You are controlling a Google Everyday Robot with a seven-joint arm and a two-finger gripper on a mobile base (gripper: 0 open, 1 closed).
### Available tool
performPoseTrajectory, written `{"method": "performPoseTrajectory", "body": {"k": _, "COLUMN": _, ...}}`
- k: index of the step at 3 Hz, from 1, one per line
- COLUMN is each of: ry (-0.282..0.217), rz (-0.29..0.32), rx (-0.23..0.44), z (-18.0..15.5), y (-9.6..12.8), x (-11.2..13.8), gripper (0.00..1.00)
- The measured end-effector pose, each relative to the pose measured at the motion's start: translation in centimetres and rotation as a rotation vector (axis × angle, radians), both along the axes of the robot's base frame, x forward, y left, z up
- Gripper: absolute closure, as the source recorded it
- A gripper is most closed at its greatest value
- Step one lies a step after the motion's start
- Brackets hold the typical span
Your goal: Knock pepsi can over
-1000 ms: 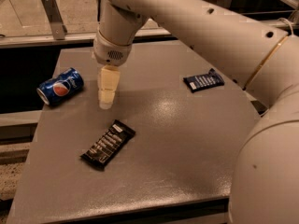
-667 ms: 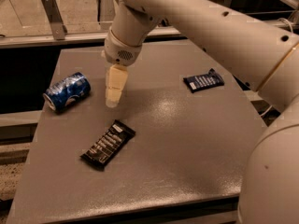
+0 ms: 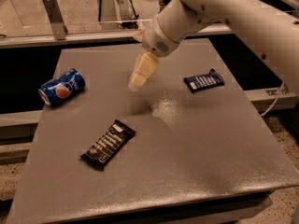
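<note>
The pepsi can (image 3: 61, 87) is blue with a round red-white-blue logo. It lies on its side at the left edge of the grey table (image 3: 187, 143), silver top toward the left. My gripper (image 3: 137, 82) hangs above the middle of the table's far half, to the right of the can and well apart from it. Its pale fingers point down and hold nothing.
A dark snack bar wrapper (image 3: 108, 143) lies on the table's front left part. A blue snack bar wrapper (image 3: 203, 80) lies at the far right. A metal rail (image 3: 70, 37) runs behind the table. The table's left edge is right beside the can.
The gripper has moved right and up, away from the can. The can has rolled a little on its side near the left edge.
</note>
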State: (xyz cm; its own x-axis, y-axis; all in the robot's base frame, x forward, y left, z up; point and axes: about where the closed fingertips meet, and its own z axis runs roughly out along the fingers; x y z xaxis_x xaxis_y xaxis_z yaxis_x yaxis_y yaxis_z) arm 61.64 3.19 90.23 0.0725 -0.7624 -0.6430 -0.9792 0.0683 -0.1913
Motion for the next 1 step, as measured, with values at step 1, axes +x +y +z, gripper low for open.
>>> {"method": "performPoseTrajectory", "body": {"k": 1, "ry": -0.019, "rz": -0.052, "rx": 0.024, "z": 0.47, "y": -2.23, "x": 0.58, "gripper": 0.0}}
